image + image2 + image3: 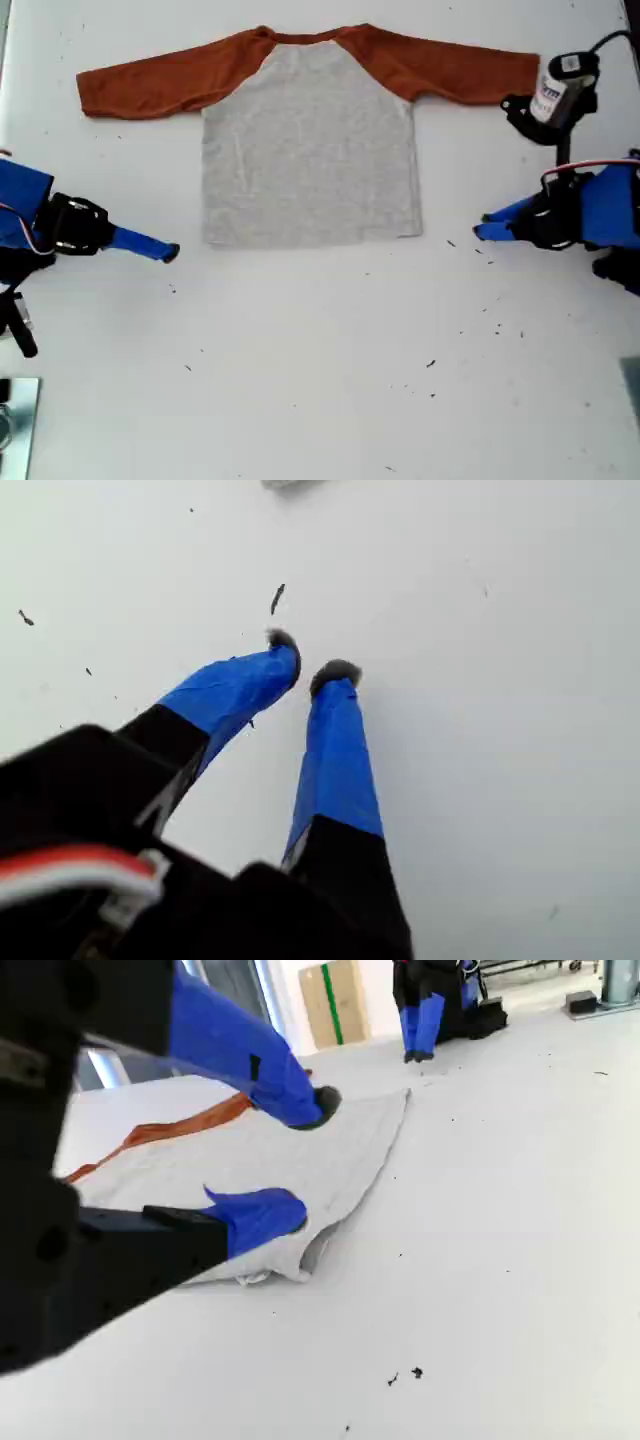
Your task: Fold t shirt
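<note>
Currently you see the white desk (320, 400) carrying the t shirt (310, 150) spread flat, sleeves out, toward the exterior view's top. My second claw (172, 252) sits off its hem corner, jaws partly open, empty. My first claw (480, 232) sits beyond the opposite corner, tips almost together, over dark specks (450, 243).

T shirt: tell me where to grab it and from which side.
Grip the t shirt at a lower hem corner, sliding in from the outer side. It lies flat and spread, so only the edges offer a lip. My open second gripper faces the corner at the exterior view's left.
</note>
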Controlling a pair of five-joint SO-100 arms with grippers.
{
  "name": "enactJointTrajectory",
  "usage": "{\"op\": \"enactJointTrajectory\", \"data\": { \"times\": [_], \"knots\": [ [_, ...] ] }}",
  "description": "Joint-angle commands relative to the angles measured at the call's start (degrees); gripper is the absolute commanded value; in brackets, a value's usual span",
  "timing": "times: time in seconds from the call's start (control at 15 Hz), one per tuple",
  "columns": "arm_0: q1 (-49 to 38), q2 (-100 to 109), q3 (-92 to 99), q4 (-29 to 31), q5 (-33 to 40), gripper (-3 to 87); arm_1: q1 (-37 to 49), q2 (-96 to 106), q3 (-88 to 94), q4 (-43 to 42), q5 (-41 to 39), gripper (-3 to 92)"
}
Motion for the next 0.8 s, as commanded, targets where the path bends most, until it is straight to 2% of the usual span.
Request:
{"op": "enactJointTrajectory", "data": {
  "times": [0.0, 0.13, 0.2, 0.27, 0.33, 0.4, 0.47, 0.53, 0.67, 0.73],
  "knots": [
    [-1.8, 0.4, 0.7, -0.3, 0.3, 12.8, -2.6, 1.0, 3.0, 0.9, 16.6, 6.2],
    [-3.3, 0.4, 0.7, -0.3, 0.3, 13.1, -3.0, 1.0, 3.0, 0.9, 21.0, 6.2],
    [-2.8, 0.4, 0.7, -0.2, 0.3, 18.9, -1.6, 1.0, 3.0, 0.9, 30.4, 6.6],
    [-1.2, 0.4, 0.7, -0.2, 0.5, 23.2, -1.4, 1.0, 3.0, 0.9, 43.2, 6.7],
    [-1.1, 0.4, 0.7, -0.2, 0.0, 17.8, -2.6, 1.0, 3.0, 0.8, 37.9, 3.8],
    [-3.5, 0.4, 0.7, -0.2, 0.0, 12.5, -3.7, 1.1, 2.8, -0.7, 36.2, 3.9],
    [-3.9, 0.4, 0.7, -0.9, 1.6, 8.7, -2.8, 1.1, 2.1, 0.8, 42.3, 3.5],
    [-2.5, 0.4, 0.7, -2.0, 3.4, 1.7, -2.6, 1.1, 1.1, -1.0, 39.2, 3.5],
    [1.4, 0.4, 0.7, -2.7, 3.4, -0.3, -0.7, -1.1, -5.8, -1.5, 36.7, 3.4],
    [2.0, 0.4, 0.7, -2.2, 3.7, -0.3, 2.6, -10.0, -14.2, -0.9, 32.8, 3.4]
  ]
}}
